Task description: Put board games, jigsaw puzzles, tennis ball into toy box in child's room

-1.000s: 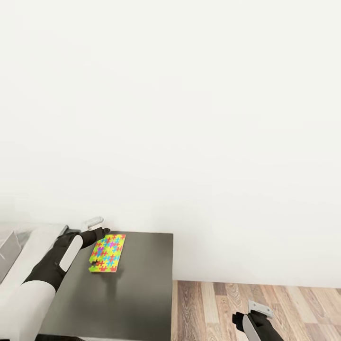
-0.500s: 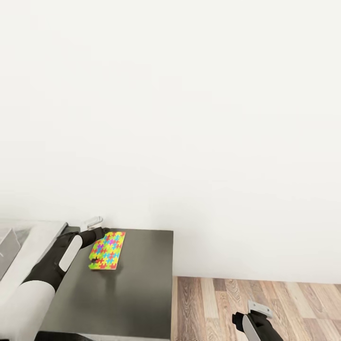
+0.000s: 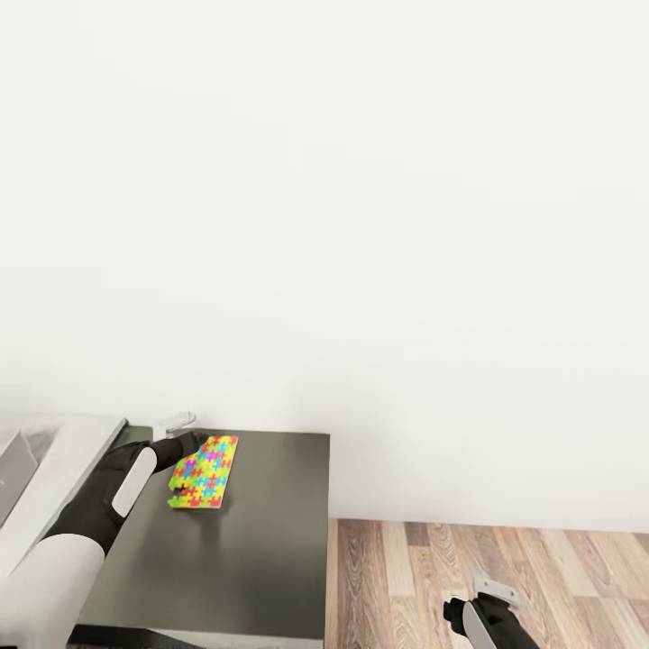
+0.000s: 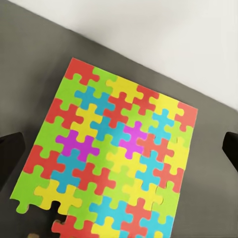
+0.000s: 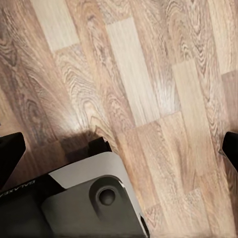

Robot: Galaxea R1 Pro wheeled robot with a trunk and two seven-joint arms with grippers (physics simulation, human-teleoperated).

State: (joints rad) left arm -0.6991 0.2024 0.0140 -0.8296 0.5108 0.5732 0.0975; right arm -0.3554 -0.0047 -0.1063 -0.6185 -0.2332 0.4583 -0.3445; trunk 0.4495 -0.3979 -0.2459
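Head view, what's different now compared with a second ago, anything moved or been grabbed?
The whole picture has slid slightly, so the camera moved, not the things. Nothing was taken hold of or let go. The left end effector is poised over the jigsaw puzzle, which lies flat on the dark table as before. The right end effector hangs low over the wooden floor, unchanged.

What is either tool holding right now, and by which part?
Nothing. The left tool is open with its fingers wide of the jigsaw puzzle on the table; the right tool is open over bare floor.
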